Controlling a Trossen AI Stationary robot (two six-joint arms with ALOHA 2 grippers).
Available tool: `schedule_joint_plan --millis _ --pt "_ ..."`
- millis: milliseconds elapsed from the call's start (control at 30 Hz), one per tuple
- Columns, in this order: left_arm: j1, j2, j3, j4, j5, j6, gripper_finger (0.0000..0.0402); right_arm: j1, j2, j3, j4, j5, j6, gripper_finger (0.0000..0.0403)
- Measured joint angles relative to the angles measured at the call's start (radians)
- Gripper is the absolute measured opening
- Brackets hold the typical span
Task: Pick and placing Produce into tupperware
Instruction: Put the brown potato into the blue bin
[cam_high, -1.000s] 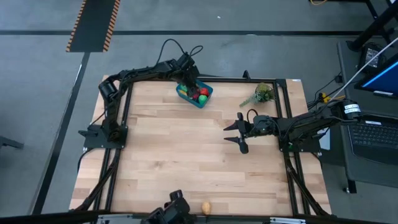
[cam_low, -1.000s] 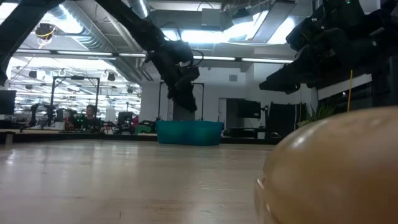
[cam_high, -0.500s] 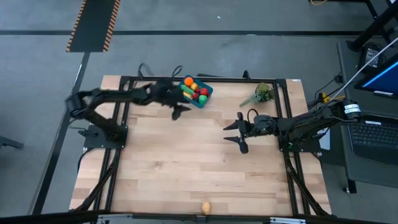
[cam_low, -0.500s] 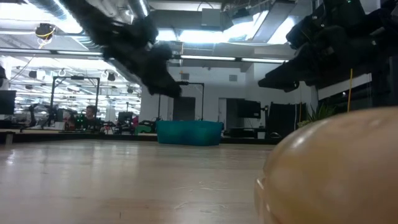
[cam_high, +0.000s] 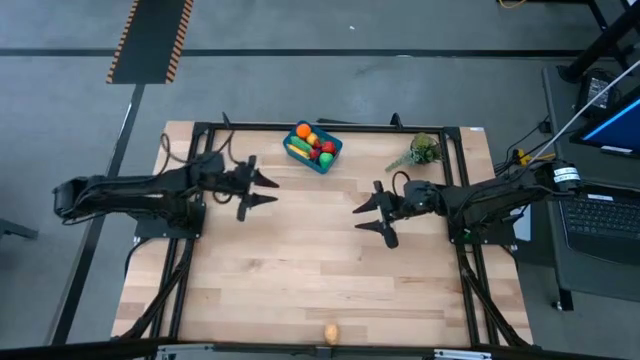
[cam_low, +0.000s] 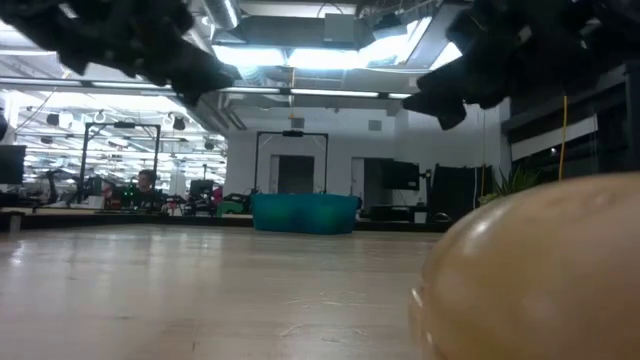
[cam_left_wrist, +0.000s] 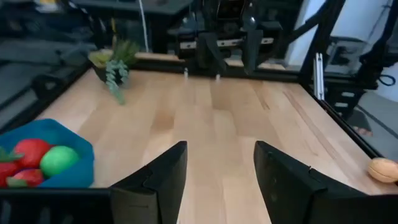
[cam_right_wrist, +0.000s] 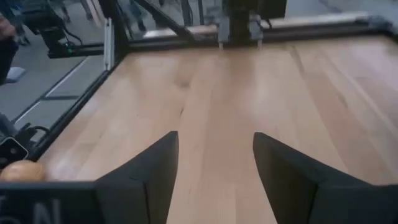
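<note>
The blue tupperware (cam_high: 312, 147) stands at the far middle of the table with red, orange and green produce (cam_high: 318, 148) inside; it also shows in the left wrist view (cam_left_wrist: 43, 163) and the low view (cam_low: 305, 213). One tan piece of produce (cam_high: 331, 332) lies alone at the near edge, close before the low camera (cam_low: 540, 270). My left gripper (cam_high: 265, 192) hovers open left of the table's middle, pointing right, and its wrist view shows nothing between the fingers (cam_left_wrist: 217, 168). My right gripper (cam_high: 362, 217) hovers open right of the middle, facing it, also with nothing between its fingers (cam_right_wrist: 214, 162).
A grey-green plant sprig (cam_high: 420, 152) lies at the far right, right of the tupperware. Black frame rails (cam_high: 400, 128) run along the table's edges. Bare wood (cam_high: 300, 270) stretches between the two grippers and the near edge.
My left gripper has swung away from above the tupperware, toward the table's left and near side, tipping from pointing down to almost level. The produce in the tupperware now shows uncovered. My right gripper has edged slightly toward the table's middle.
</note>
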Motion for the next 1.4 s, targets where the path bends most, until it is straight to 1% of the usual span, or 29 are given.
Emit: schedule_joint_plan --millis 133,200,300,467,567,867,1167,1300,1400 --pt "-0.049 -0.13 -0.079 -0.003 -0.094 -0.031 0.0179 0.003 0.0 0.138 -0.268 -0.001 0.023 0.021" --pt "-0.071 -0.196 -0.114 -0.005 -0.107 -0.048 0.0177 0.018 0.0 0.207 -0.413 0.0 0.041 0.021" --pt "-0.101 -0.281 -0.158 -0.005 -0.106 -0.059 0.0175 0.057 0.0 0.302 -0.574 -0.002 0.053 0.021" --pt "-0.136 -0.387 -0.19 -0.044 -0.108 -0.099 0.0179 0.13 0.0 0.401 -0.704 -0.001 0.148 0.021" --pt "-0.16 -0.418 -0.193 -0.082 -0.108 -0.104 0.0177 0.177 0.0 0.432 -0.763 -0.002 0.209 0.021" --pt "-0.222 -0.436 -0.193 -0.11 -0.107 -0.104 0.0176 0.307 0.021 0.438 -0.768 0.042 0.461 0.021" --pt "-0.295 -0.436 -0.193 -0.109 -0.107 -0.131 0.0171 0.418 0.163 0.438 -0.643 0.041 0.732 0.021" --pt "-0.327 -0.435 -0.193 -0.104 -0.111 -0.131 0.017 0.435 0.21 0.438 -0.594 0.042 0.746 0.021" --pt "-0.348 -0.435 -0.193 -0.104 -0.141 -0.131 0.017 0.436 0.228 0.438 -0.58 0.042 0.769 0.021"
